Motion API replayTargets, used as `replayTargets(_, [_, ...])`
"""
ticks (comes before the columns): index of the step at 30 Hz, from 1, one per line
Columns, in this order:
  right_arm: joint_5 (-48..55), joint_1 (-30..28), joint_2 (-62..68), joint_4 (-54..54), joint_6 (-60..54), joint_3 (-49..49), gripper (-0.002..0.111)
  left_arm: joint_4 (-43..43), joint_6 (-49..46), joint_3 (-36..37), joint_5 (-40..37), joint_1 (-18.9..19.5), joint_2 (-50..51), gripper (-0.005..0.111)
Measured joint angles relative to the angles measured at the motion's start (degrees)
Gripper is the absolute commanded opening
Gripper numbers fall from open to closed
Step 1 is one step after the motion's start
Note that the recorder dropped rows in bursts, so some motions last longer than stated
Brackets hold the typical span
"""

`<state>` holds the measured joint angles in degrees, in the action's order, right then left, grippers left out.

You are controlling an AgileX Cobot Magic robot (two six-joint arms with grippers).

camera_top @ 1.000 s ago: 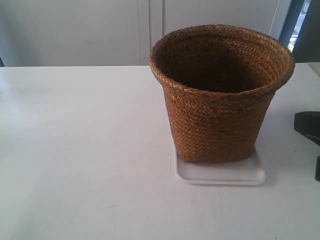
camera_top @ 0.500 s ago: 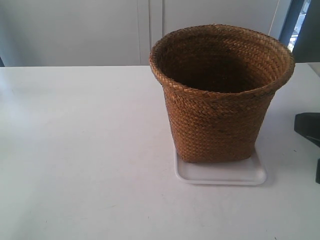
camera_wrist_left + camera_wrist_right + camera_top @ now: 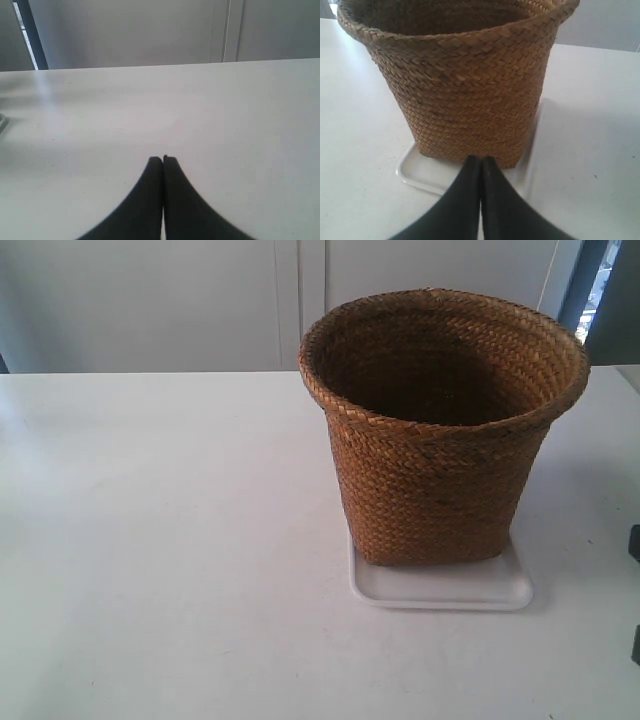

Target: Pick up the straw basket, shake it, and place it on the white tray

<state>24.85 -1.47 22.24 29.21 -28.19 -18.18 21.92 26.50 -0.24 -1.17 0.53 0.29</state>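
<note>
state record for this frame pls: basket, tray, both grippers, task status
basket: large brown braided-straw basket, upright, standing on the tray
tray: shallow glossy white plastic tray, flat on the white table, under the basket's base
left gripper: shut, empty, low over the table, basket not in its view
right gripper: shut, empty, pointing at the basket's base; contact cannot be told
task status: basket sits on tray, nothing held

Rough braided straw basket [image 3: 440, 440] — glossy smooth white plastic tray [image 3: 440, 590], matt table [image 3: 170, 540]
</note>
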Motion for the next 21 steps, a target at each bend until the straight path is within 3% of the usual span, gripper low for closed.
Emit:
replayTargets(11, [-11.17, -5.44, -8.49, -1.03, 0.43, 6.0, 0.0, 0.0, 0.0, 0.0, 0.0, 0.0, 0.0, 0.0])
replayTargets(21, [-25.22, -6.28, -14.88, -3.42, 3.77, 12.84, 0.0, 0.0, 0.0, 0.0, 0.0, 0.0, 0.0, 0.0])
